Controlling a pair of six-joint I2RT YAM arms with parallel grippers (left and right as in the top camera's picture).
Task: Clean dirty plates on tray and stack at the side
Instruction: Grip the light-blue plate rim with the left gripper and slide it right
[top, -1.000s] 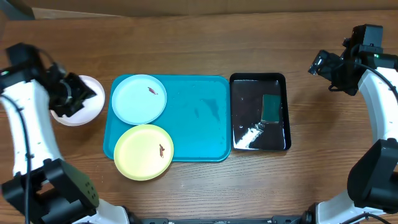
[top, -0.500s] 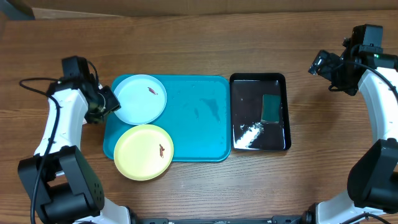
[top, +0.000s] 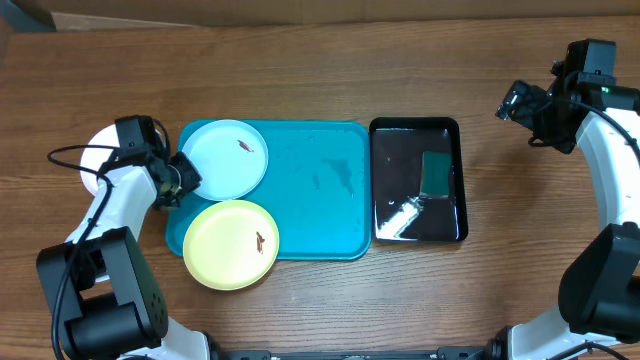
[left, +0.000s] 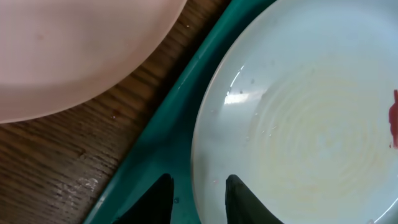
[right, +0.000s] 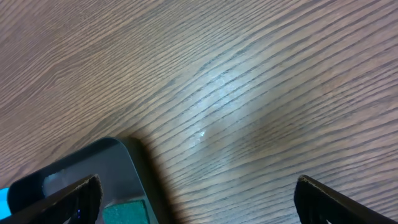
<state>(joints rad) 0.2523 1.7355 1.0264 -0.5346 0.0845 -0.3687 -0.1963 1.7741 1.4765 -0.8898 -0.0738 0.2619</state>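
The teal tray (top: 315, 200) holds a light blue plate (top: 225, 158) with a small brown smear (top: 244, 146) and a pale yellow plate (top: 231, 244) that also has a smear. A white plate (top: 97, 160) lies on the table left of the tray, partly under my left arm. My left gripper (top: 185, 178) is low at the blue plate's left edge. In the left wrist view its fingers (left: 158, 200) straddle the rim of the blue plate (left: 298, 124), one over the tray (left: 155, 149), one over the plate, with gaps showing. My right gripper (top: 516, 101) hovers wide open over bare wood.
A smaller black tray (top: 452, 135) sits right of the teal one, with a green sponge (top: 436, 172) and white glare (top: 398, 216) in it. Its corner (right: 93, 168) and the sponge (right: 127, 213) show in the right wrist view. The white plate (left: 74, 50) lies close to the teal tray's left rim.
My left gripper has moved right from over the white plate to the light blue plate's left rim, and its jaws have narrowed. The right arm has not moved.
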